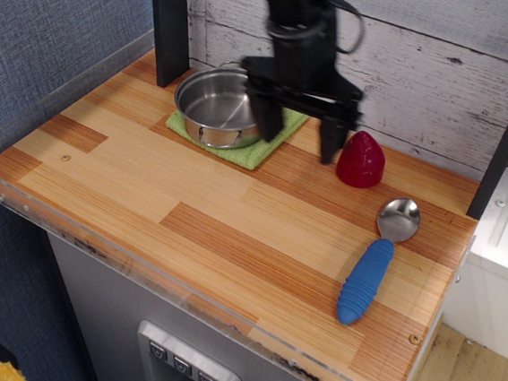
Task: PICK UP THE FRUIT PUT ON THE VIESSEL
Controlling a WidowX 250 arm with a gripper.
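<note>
Approaching: the tool (pixel 301 135) hangs over the back of the worktop (pixel 232 233), between the steel pot (pixel 219 106) and the red fruit (pixel 361 159), its two dark fingers spread wide apart and holding nothing.

Fruit: a glossy red strawberry-like cone, standing on its flat base near the back right of the worktop, close to the plank wall (pixel 409 70). One finger (pixel 332 140) sits just beside its left flank — whether it touches cannot be told from this angle.

Vessel: the round stainless pot stands empty on a green cloth (pixel 260 146) at the back left, well clear of the fruit.

Other item: a blue-handled spoon (pixel 376 261) lies toward the front right, apart from both.

Step in hand: by my reading, lining up for the grasp; the fruit is not yet between the fingers, so the task is barely begun.

Risk, nudging: the near finger stands so close to the cone that a descent without shifting right could knock it over or push it against the wall.

Risk, slipping: the cone is smooth and tapered — a pinch too high on the tip would likely squeeze it out of the grip.

Risk, carrying: the pot's rim lies along the path back, and a low carry could clip it or drag the cloth.
</note>
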